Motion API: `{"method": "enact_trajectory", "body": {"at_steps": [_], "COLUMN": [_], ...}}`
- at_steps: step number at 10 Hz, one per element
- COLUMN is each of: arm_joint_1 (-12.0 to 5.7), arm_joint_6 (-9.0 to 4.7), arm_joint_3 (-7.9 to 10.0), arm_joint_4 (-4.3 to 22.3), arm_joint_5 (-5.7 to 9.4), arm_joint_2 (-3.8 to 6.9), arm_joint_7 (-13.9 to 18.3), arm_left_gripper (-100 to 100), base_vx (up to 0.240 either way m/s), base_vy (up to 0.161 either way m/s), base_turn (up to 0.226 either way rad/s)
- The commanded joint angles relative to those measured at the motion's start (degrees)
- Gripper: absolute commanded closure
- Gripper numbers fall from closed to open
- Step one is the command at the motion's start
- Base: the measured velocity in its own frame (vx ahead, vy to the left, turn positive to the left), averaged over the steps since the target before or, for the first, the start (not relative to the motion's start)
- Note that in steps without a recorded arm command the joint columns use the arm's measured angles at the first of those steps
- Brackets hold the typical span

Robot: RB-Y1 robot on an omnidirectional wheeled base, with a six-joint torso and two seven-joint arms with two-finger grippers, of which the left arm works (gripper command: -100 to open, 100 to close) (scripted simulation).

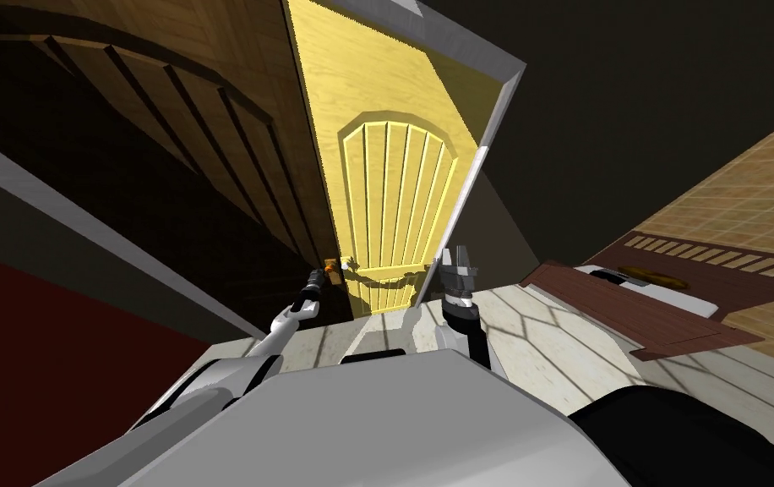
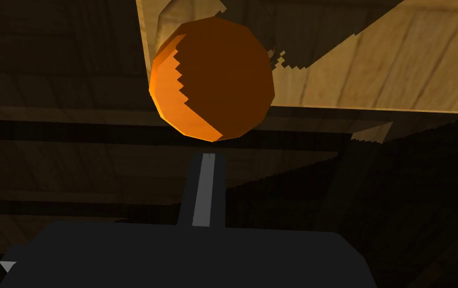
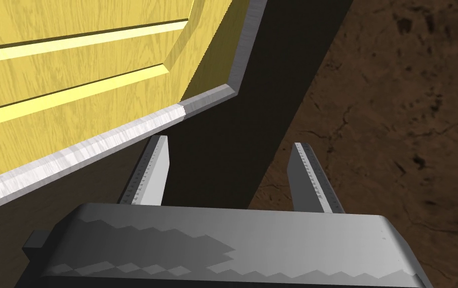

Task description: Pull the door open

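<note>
Hovering just short of the orange knob [image 2: 213,80] on the door [image 1: 394,194], the left gripper [image 2: 206,157] is sitting clenched, empty; grasping calls for spreading first. Right gripper [image 3: 229,144] is hanging spread.

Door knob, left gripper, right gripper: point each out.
door knob [image 2: 212,79], left wrist view, middle of its orange ball
left gripper [image 2: 207,159], left wrist view, tips of its shut fingers
right gripper [image 3: 229,150], right wrist view, midway between its fingertips

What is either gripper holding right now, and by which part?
Nothing. The left gripper is shut just short of the orange door knob; the right gripper is open and empty.
</note>
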Motion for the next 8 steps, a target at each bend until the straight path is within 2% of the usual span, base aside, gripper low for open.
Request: {"method": "enact_trajectory", "body": {"at_steps": [1,2,3,5,8], "arm_joint_1": [0.0,0.91,1.02,1.17,0.59], "arm_joint_6": [0.0,0.06,0.06,0.07,0.03], "arm_joint_3": [-0.01,0.6,0.63,0.37,-0.91], "arm_joint_4": [0.0,0.37,0.38,0.23,-0.55], "arm_joint_5": [0.0,0.22,0.24,0.2,-0.15], "arm_joint_2": [-0.01,1.07,1.17,1.14,-0.05], "arm_joint_7": [0.0,0.11,0.15,0.36,0.75], "arm_left_gripper": [100,-100,-100,-100,-100], "base_vx": [0.0,-0.13,-0.182,-0.19,-0.186], "base_vy": [0.0,0.095,0.106,0.028,-0.048], "base_turn": [0.0,0.197,0.129,0.004,-0.054]}}
